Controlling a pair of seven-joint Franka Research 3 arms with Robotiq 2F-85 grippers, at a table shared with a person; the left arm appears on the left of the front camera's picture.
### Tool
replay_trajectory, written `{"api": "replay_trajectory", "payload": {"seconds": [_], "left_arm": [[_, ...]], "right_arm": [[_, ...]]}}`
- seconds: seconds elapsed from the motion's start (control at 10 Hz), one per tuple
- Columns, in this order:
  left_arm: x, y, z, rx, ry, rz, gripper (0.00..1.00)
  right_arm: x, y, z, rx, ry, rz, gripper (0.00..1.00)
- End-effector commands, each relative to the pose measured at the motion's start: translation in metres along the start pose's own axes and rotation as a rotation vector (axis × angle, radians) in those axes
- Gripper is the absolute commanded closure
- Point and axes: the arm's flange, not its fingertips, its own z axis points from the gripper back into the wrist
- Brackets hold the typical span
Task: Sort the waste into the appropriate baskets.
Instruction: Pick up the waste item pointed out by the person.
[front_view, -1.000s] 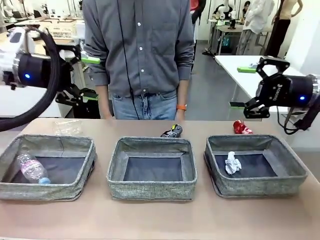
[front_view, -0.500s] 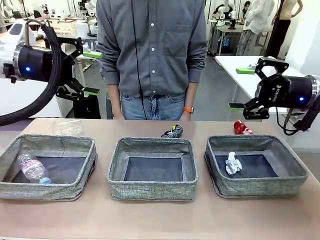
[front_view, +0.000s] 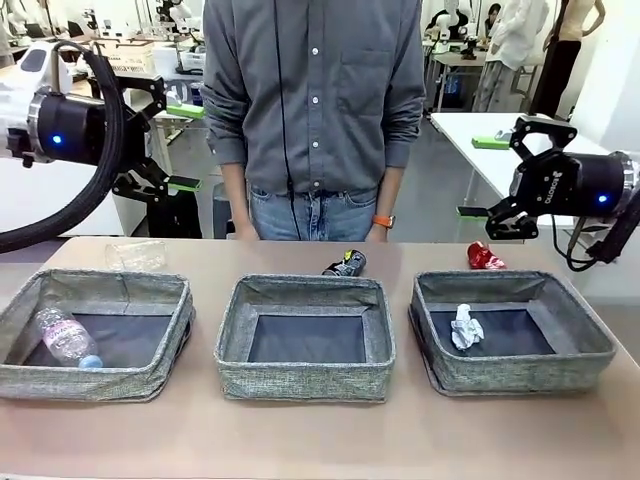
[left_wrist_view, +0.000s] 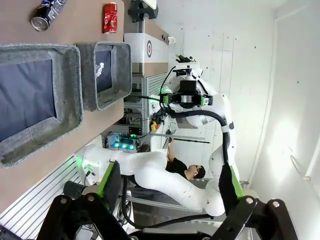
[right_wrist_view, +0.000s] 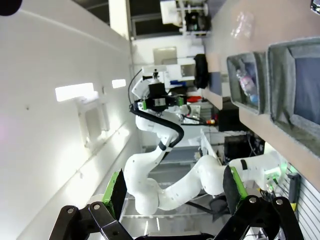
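Grey woven fabric baskets (front_view: 305, 288) stand in a row: the left basket (front_view: 100, 288) holds a clear plastic bottle with pinkish label (front_view: 65, 337), the right basket (front_view: 512, 284) a crumpled white paper ball (front_view: 465, 327). Behind them lie a clear plastic cup (front_view: 135, 252), a crushed black can (front_view: 344, 263) and a crushed red can (front_view: 484, 256). The left gripper (front_view: 185, 146) and the right gripper (front_view: 480, 176) hover with fingers spread, holding nothing.

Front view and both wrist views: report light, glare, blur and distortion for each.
Front view: even room light, soft shadows inside the baskets, sharp on the table; the clear cup barely stands out against it. Left wrist view: rolled sideways, white wall washed out at right, its lines bowed by the wide lens. Right wrist view: also sideways, a bright glare patch on the side wall.
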Motion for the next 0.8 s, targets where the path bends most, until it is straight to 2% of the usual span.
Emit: {"api": "replay_trajectory", "payload": {"seconds": [0.0, 0.7], "left_arm": [[-0.0021, -0.0014, 0.0011, 0.014, 0.006, 0.009, 0.0], [-0.0021, -0.0014, 0.0011, 0.014, 0.006, 0.009, 0.0]], "right_arm": [[-0.0018, -0.0002, -0.0015, -0.004, 0.009, 0.002, 0.0], [-0.0018, -0.0002, -0.0015, -0.004, 0.009, 0.002, 0.0]]}}
